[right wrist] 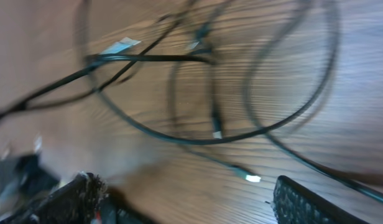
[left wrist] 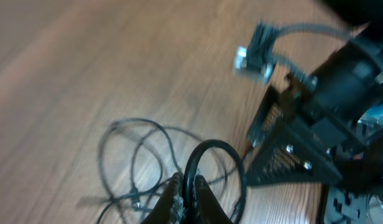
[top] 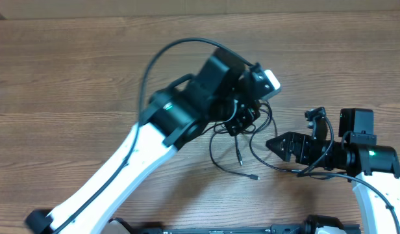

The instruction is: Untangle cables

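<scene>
The cables [top: 236, 148] are thin black cords in loose loops on the wooden table, with silver plug ends [top: 254, 177] near the middle. My left gripper [top: 242, 120] is above the tangle and shut on a cable loop [left wrist: 207, 163]; further loops lie on the wood below it [left wrist: 132, 163]. My right gripper [top: 273, 144] sits just right of the loops, open and empty. Its view shows blurred loops [right wrist: 210, 134] and a plug tip [right wrist: 252, 178] between its fingers [right wrist: 185, 199].
A white tag [top: 271, 79] is on the left wrist. The right arm's body [left wrist: 322, 124] fills the right of the left wrist view. Bare wooden table [top: 70, 78] stretches left and behind.
</scene>
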`<state>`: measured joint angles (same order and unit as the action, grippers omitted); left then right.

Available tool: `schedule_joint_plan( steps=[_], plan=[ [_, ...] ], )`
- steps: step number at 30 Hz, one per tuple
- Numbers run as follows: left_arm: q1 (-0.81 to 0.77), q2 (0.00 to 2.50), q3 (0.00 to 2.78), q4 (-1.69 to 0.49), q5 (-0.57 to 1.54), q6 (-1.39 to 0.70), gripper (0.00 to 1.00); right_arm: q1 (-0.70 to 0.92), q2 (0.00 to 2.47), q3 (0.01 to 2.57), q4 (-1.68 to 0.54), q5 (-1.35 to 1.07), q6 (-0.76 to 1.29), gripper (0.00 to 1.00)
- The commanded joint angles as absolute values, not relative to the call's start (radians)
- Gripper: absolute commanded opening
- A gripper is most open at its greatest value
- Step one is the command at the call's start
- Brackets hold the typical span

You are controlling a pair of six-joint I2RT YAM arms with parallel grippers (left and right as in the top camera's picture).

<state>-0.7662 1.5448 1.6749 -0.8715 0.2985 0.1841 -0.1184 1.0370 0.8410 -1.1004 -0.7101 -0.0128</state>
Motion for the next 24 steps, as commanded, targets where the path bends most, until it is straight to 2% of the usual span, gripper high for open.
schedule_joint_plan(
  steps=[1,9,16,20,24],
  plan=[
    [-0.771,1.486,1.687,-0.875,0.210,0.090,0.04,-0.102,1.018,0.835,-1.091,-0.889,-0.092,0.88],
    [-0.771,1.426,1.687,-0.878,0.105,-0.067,0.04,-0.100,0.954,0.835,-1.034,-1.061,-0.091,0.89],
    [-0.771,1.338,1.688,-0.856,-0.089,-0.094,0.04,-0.100,0.926,0.835,-1.031,-1.012,-0.081,0.90],
    [-0.771,1.268,1.688,-0.871,-0.265,-0.095,0.04,-0.100,0.928,0.835,-1.051,-0.951,-0.076,0.91],
    [-0.771,1.225,1.688,-0.959,-0.561,-0.186,0.04,-0.100,0.928,0.835,-1.060,-0.931,-0.076,0.93]
  ],
)
